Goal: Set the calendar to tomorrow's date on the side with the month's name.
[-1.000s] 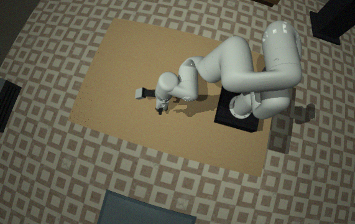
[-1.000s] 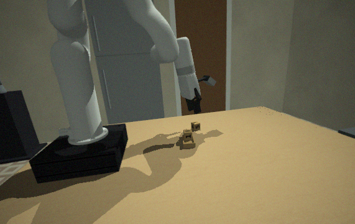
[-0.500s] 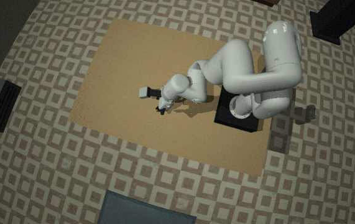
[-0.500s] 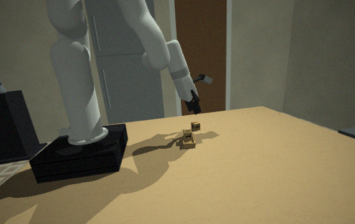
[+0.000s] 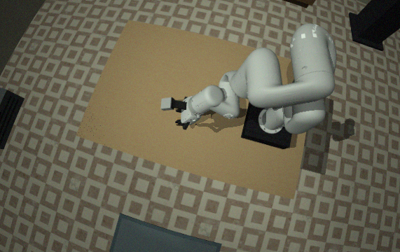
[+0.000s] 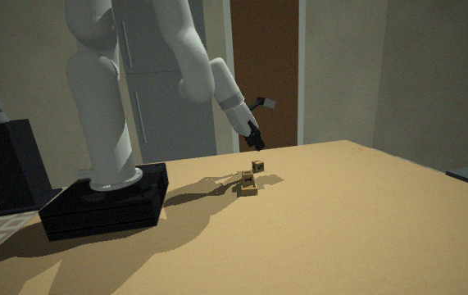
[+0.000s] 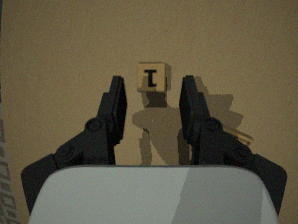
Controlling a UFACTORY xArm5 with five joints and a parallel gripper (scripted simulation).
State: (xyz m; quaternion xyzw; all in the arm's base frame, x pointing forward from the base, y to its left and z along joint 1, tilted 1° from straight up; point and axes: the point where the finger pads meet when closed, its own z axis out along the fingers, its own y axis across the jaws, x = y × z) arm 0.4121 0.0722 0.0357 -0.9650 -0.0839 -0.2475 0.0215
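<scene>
My gripper (image 5: 178, 116) (image 6: 261, 147) (image 7: 153, 89) is part open with nothing between its fingers. It hangs tilted above the table, above the loose cube in the exterior view. The loose wooden cube (image 6: 258, 166) (image 7: 151, 77) rests on the table behind the tray; a 5 shows on one side in the exterior view. In the wrist view it lies ahead between the fingertip lines, a dark 1 facing the camera. The small wooden tray (image 6: 249, 192) (image 7: 243, 136) holds another cube (image 6: 247, 179) showing a 1. The month's name cannot be read. The arm hides tray and cubes in the top view.
The black arm base (image 5: 266, 134) (image 6: 106, 223) stands on the wooden table (image 5: 143, 70) (image 6: 340, 229), off to one side of the tray. The arm's shadow falls across the tray area. The wrist camera (image 5: 167, 103) (image 6: 269, 102) sticks out beside the gripper.
</scene>
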